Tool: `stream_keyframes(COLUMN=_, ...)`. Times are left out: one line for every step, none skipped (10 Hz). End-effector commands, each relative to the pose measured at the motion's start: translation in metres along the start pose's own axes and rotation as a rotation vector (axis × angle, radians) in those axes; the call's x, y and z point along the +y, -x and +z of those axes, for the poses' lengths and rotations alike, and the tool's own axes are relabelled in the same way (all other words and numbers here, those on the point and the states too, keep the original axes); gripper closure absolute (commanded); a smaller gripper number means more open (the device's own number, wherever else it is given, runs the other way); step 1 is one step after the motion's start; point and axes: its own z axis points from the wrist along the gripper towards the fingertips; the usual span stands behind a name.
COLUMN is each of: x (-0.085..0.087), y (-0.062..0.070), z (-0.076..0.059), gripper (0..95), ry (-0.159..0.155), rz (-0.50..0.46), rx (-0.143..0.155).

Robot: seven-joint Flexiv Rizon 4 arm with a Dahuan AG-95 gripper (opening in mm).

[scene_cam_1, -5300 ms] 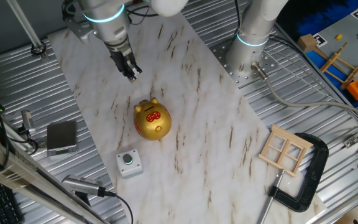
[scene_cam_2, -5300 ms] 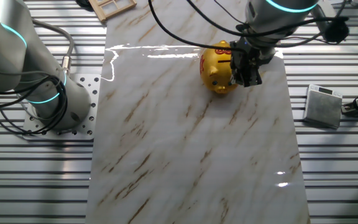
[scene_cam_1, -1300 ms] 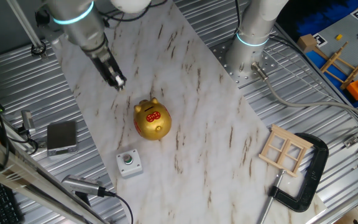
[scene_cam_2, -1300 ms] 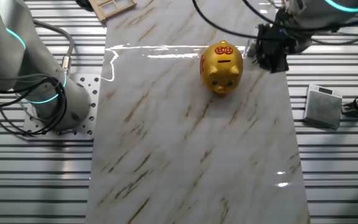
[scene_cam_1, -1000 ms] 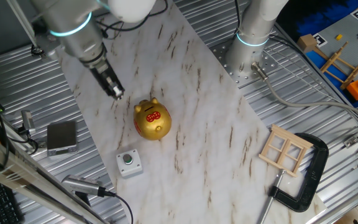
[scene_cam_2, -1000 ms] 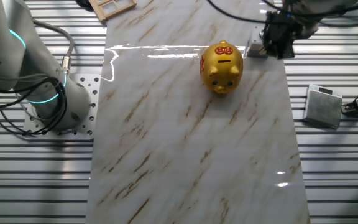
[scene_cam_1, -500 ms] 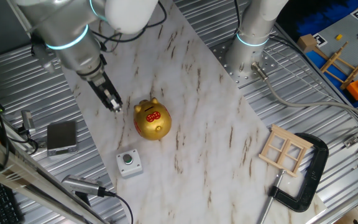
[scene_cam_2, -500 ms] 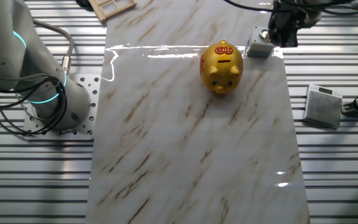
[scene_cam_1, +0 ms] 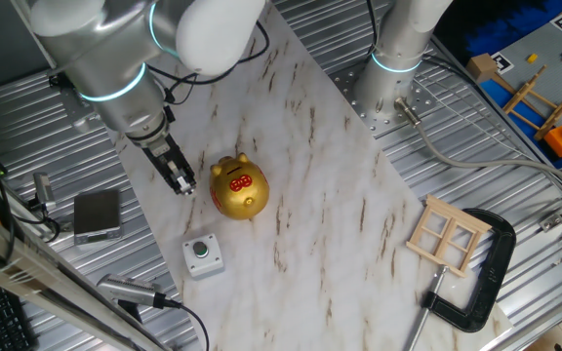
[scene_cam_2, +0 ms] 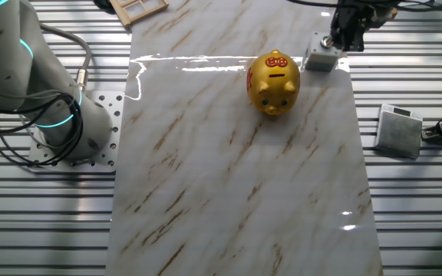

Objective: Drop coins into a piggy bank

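Note:
The shiny gold piggy bank (scene_cam_1: 238, 188) with red markings and a dark slot on top stands upright in the middle of the marble board; it also shows in the other fixed view (scene_cam_2: 273, 80). My gripper (scene_cam_1: 181, 185) hangs just left of the pig and apart from it, fingers pointing down and close together. In the other fixed view the gripper (scene_cam_2: 346, 32) sits at the top edge, to the right of the small button box, partly cut off. No coin shows in any frame; whether one sits between the fingers is too small to tell.
A small grey box with a green button (scene_cam_1: 202, 255) stands in front of the pig. A flat grey device (scene_cam_1: 98, 214) lies off the board to the left. A second arm's base (scene_cam_1: 395, 68), a wooden window frame (scene_cam_1: 448, 234) and a black clamp (scene_cam_1: 484, 283) are to the right.
My gripper has moved from beside the pig's top away to the board's left side, then on at about the same height, closer to the pig's left flank. The pig has not moved.

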Motion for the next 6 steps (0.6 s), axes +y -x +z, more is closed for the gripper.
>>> stream_keyframes(x=-0.0001, y=-0.0006, z=-0.0001, gripper=95.0, ry=0.003, rz=0.000, rx=0.001)
stream_keyframes(x=-0.0003, y=-0.0008, z=-0.0004, gripper=95.0, ry=0.004, rz=-0.003, rx=0.001)
stream_keyframes(x=-0.0004, y=-0.0012, z=-0.0012, gripper=95.0, ry=0.004, rz=-0.001, rx=0.000)
stream_keyframes(x=-0.0017, y=-0.0016, z=-0.0024, gripper=95.0, ry=0.007, rz=0.002, rx=0.005)
stream_keyframes(x=-0.0042, y=-0.0021, z=-0.0042, gripper=95.0, ry=0.011, rz=0.007, rx=0.008)
stream_keyframes(x=-0.0042, y=-0.0021, z=-0.0042, gripper=95.0, ry=0.027, rz=0.002, rx=0.009)
